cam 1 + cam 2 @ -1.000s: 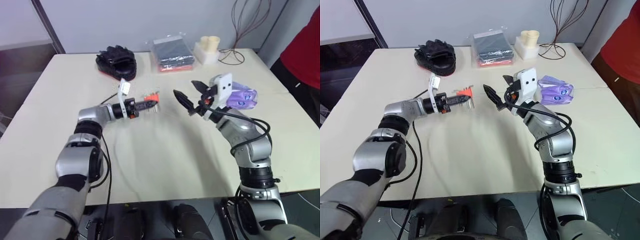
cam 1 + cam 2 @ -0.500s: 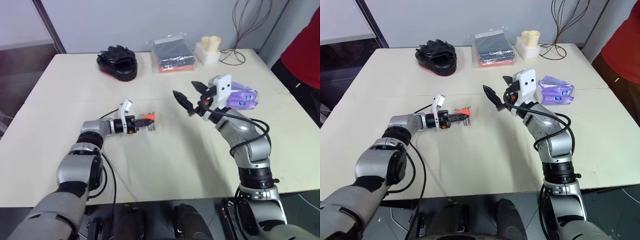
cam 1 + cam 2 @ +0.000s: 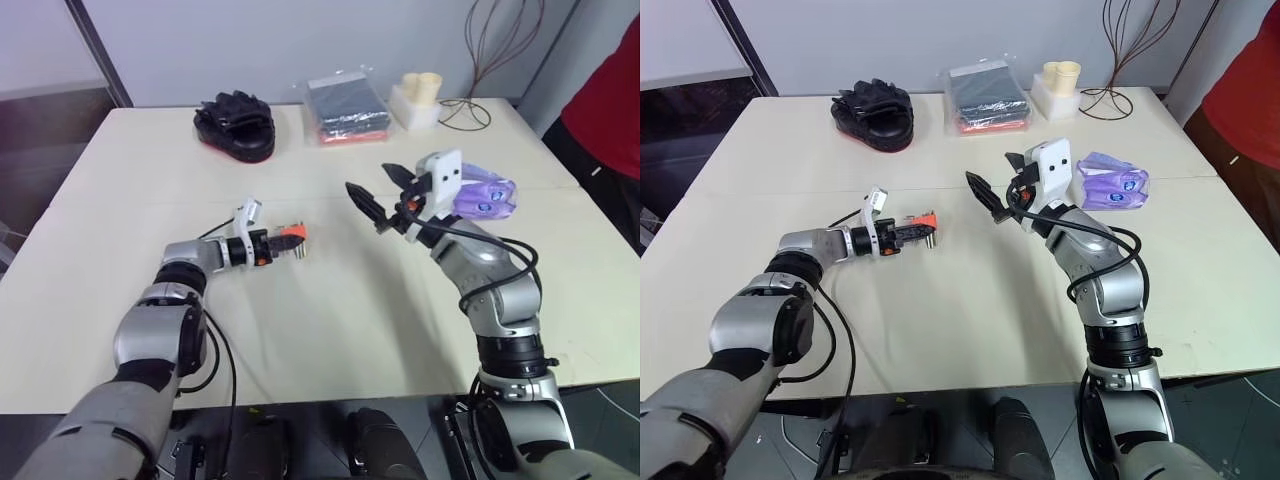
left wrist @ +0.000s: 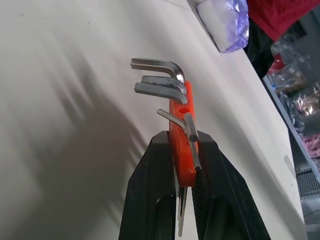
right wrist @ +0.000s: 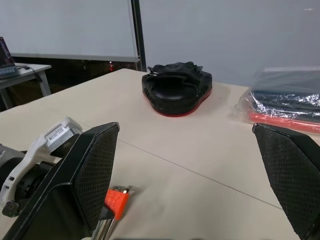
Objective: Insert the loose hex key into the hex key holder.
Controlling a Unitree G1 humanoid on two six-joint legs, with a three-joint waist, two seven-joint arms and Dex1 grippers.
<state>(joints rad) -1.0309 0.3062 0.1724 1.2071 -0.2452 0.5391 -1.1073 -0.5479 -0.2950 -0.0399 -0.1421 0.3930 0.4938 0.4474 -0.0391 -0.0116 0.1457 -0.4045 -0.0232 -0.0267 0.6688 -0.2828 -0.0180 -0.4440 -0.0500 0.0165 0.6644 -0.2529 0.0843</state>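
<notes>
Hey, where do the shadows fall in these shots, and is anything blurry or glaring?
Left wrist view: the orange-red plastic hex key holder, clamped in the left gripper, throws broad soft shadows across the cream table; the purple packet behind looks soft. Right wrist view: the open right gripper's fingers loom large; the black padded mitt stays sharp. Left eye view: even light, no harsh glare.

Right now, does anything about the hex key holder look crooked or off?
Yes. In the hex key holder, clamped between the left gripper's fingers, one thin hex key lies slanted across the orange block's face, while the thicker keys sit in line. The right gripper hangs open and empty.
</notes>
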